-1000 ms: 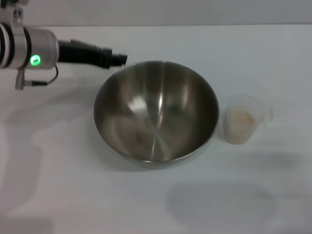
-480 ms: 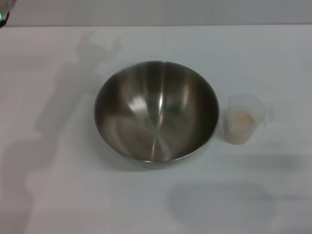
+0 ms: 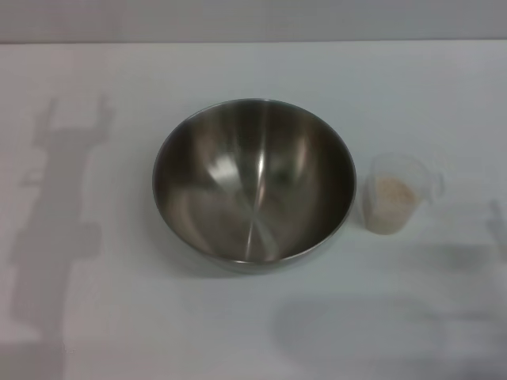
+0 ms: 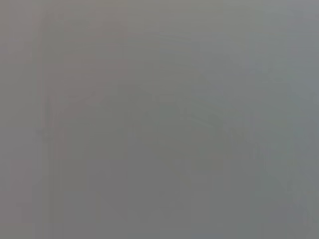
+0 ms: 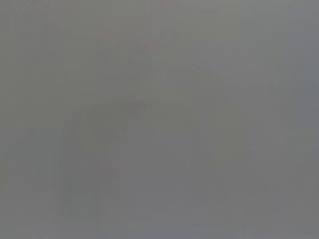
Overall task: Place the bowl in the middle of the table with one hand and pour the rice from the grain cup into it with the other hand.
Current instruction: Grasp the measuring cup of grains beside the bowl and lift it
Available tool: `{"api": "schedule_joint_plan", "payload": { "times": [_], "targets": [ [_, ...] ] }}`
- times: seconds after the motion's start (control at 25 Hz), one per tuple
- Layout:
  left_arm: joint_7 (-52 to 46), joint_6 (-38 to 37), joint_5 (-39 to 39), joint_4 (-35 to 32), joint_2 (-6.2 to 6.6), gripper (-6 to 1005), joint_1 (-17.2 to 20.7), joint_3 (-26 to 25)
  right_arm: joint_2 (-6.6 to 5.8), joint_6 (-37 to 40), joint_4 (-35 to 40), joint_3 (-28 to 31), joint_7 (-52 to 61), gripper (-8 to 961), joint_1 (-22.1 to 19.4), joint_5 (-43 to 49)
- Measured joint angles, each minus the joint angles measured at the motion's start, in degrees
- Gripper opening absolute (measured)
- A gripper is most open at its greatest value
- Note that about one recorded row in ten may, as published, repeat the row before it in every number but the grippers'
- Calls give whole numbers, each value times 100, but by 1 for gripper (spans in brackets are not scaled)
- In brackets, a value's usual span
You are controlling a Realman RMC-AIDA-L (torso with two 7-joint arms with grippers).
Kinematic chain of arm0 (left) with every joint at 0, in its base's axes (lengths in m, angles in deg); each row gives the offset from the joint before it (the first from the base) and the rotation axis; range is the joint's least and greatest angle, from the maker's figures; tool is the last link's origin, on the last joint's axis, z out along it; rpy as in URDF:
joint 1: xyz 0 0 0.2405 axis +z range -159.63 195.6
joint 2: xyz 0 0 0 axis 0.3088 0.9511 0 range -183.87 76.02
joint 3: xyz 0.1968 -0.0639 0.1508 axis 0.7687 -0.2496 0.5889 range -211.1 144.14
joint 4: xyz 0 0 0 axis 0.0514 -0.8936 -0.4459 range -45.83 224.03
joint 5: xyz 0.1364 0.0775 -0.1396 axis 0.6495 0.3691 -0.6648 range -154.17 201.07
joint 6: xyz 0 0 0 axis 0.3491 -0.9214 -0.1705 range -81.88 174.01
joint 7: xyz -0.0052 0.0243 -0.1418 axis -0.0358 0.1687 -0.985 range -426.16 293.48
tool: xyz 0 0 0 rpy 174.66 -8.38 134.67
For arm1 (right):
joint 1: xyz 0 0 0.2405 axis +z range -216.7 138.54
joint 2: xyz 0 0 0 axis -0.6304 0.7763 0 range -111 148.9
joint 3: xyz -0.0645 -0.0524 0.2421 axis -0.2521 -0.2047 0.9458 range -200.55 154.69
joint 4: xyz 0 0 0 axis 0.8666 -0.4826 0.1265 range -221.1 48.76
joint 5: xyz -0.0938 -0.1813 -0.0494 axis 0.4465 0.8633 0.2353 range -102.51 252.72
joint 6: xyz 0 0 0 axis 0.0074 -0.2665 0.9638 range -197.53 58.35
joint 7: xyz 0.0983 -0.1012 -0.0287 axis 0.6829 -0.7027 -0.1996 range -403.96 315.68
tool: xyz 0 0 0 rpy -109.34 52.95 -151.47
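Deep brushed-steel bowl (image 3: 253,180) mid-frame on matte white tabletop (image 3: 119,317), frosted plastic grain cup (image 3: 396,192) of beige rice (image 3: 392,191) just right; neither end effector visible.

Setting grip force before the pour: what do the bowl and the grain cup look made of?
The bowl looks like stainless steel, brushed grey: its inside shows streaky reflections. The grain cup seems to be clear, slightly frosted plastic: the rice shows through its wall. Neither gripper is in view.
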Motion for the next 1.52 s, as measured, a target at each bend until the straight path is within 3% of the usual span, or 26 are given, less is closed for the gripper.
{"api": "schedule_joint_plan", "payload": {
  "times": [0.16, 0.36, 0.68, 1.52],
  "targets": [
    [-1390, -502, 13, -1407, -2, 829, -290, -6, 14, -356, -13, -232, -268, 782, 98, 4],
    [-2185, -606, -51, -2082, -7, 829, -321, -155, 17, -835, -61, -480, -390, 782, 261, 8],
    [-2345, -762, -56, -2169, -14, 828, -241, -170, 15, -1354, -93, -709, -480, 781, 464, 8],
    [-2380, -849, -22, -2114, -17, 829, -244, -75, 10, -1825, -86, -669, -484, 782, 777, -36]
  ]
}}
